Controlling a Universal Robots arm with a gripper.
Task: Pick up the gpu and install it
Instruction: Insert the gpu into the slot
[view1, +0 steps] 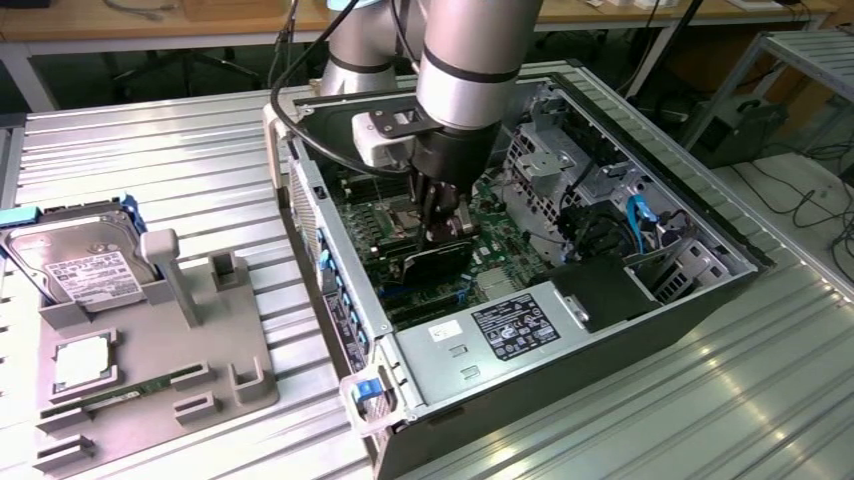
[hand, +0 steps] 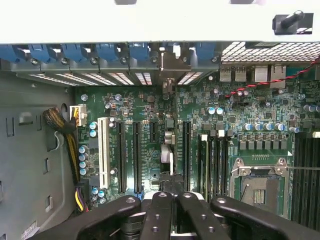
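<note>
Ribbed metal table (view1: 174, 150), claw (view1: 438, 240) gripping thin black gpu (view1: 441, 262)

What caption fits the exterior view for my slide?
Gripper shut on the gpu, holding it edge-down over the motherboard inside the open computer case.

You are looking at a workbench (view1: 667, 400) of ribbed, silvery metal slats that fills most of the exterior view, lit evenly and brightly from above. Behind it, along the far edge, you see a wooden table (view1: 174, 25) on white legs, with dark floor and loose cables beneath it. At the exterior view's right stands a grey metal frame (view1: 801, 50), and black cables (view1: 814, 205) trail over a pale floor there.
</note>
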